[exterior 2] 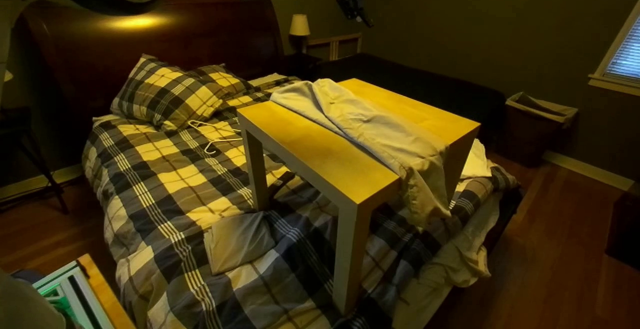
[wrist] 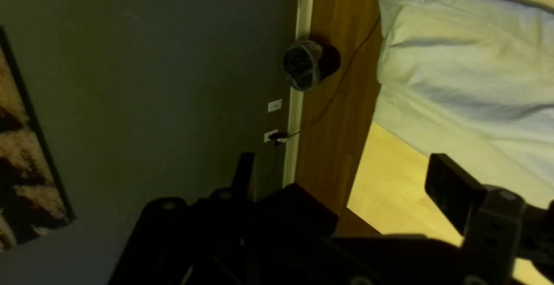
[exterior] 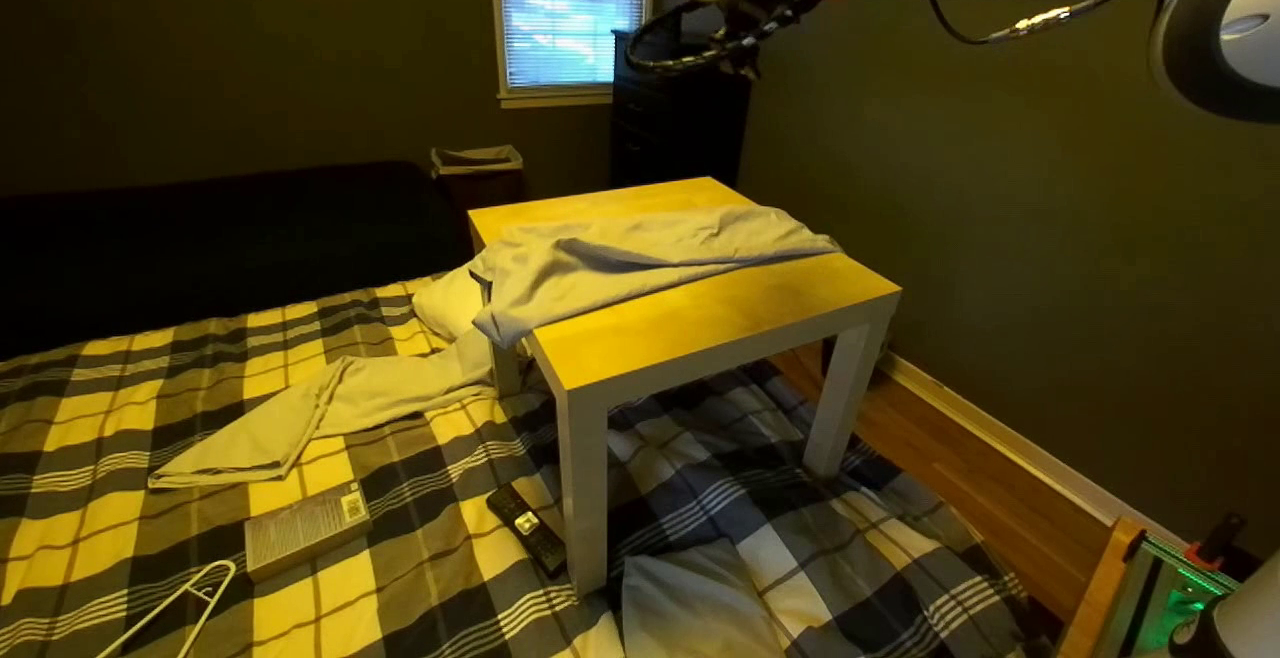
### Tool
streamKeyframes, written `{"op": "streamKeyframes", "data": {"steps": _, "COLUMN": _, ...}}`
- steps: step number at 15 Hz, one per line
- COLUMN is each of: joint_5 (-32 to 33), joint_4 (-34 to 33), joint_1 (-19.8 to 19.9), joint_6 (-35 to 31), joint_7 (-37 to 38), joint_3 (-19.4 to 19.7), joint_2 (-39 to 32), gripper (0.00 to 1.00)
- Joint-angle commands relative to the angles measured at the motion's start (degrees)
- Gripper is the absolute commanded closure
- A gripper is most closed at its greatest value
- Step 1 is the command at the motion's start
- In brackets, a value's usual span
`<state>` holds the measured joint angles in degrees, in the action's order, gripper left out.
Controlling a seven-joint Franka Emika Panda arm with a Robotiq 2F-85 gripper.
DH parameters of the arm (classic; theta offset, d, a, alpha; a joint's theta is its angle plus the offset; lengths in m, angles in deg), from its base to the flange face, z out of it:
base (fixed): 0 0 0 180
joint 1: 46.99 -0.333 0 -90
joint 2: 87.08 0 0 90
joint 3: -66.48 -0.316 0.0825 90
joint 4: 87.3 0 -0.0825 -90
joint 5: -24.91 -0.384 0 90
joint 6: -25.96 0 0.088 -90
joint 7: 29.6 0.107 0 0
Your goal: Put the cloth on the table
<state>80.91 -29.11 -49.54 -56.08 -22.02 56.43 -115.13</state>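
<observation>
Your cloth (exterior: 650,238) is on the table (exterior: 720,323), around the middle of the frame in both exterior views. It lies as a rumpled band across the wooden top, bare wood showing on both sides. Plain pale beige-grey, soft, loosely gathered; one long fold runs along it with shadow under it, smaller creases around that. In an exterior view you can see its left end droop over the table's left edge as a loose flap; the right end reaches the right edge. Your wrist view has it upper right: more creases, plus a small bunched bit by the table edge.

Your gripper (wrist: 342,159): jaws spread wide, bottom of the wrist view. In an exterior view it's top middle, well apart from the cloth.

Other fabric: pale piece (exterior: 330,413) left of the table on the plaid bedspread (exterior: 430,473); can't tell you if it joins the cloth. Folded square (exterior: 695,603), flat, bottom of frame, just beside the table.

Containers, two in your views. Hamper (exterior 2: 527,136), right side of frame: dark body, pale liner (exterior 2: 560,114) turned over the rim, contents hidden. Trash can (wrist: 330,62), upper middle of wrist view, on the wood floor (wrist: 329,159): dark, bag (wrist: 315,50) around its mouth, inside too dark to read.
</observation>
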Motion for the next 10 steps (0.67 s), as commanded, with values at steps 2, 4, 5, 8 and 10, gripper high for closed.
{"op": "streamKeyframes", "data": {"steps": 2, "joint_5": -10.7, "joint_4": -1.7, "joint_1": 2.9, "joint_6": 0.7, "joint_7": -7.1, "joint_3": -3.1, "joint_2": 0.5, "gripper": 0.0}}
{"op": "streamKeyframes", "data": {"steps": 4, "joint_5": -15.6, "joint_4": -2.4, "joint_1": 4.2, "joint_6": 1.0, "joint_7": -9.1, "joint_3": -3.9, "joint_2": 0.8, "gripper": 0.0}}
{"op": "streamKeyframes", "data": {"steps": 5, "joint_5": -18.2, "joint_4": -2.9, "joint_1": 4.9, "joint_6": 1.3, "joint_7": -10.1, "joint_3": -4.3, "joint_2": 0.9, "gripper": 0.0}}
{"op": "streamKeyframes", "data": {"steps": 8, "joint_5": -25.9, "joint_4": -4.5, "joint_1": 7.2, "joint_6": 2.4, "joint_7": -12.9, "joint_3": -5.3, "joint_2": 1.0, "gripper": 0.0}}
{"op": "streamKeyframes", "data": {"steps": 10, "joint_5": -31.0, "joint_4": -4.7, "joint_1": 8.7, "joint_6": 3.3, "joint_7": -14.8, "joint_3": -6.0, "joint_2": 1.3, "gripper": 0.0}}
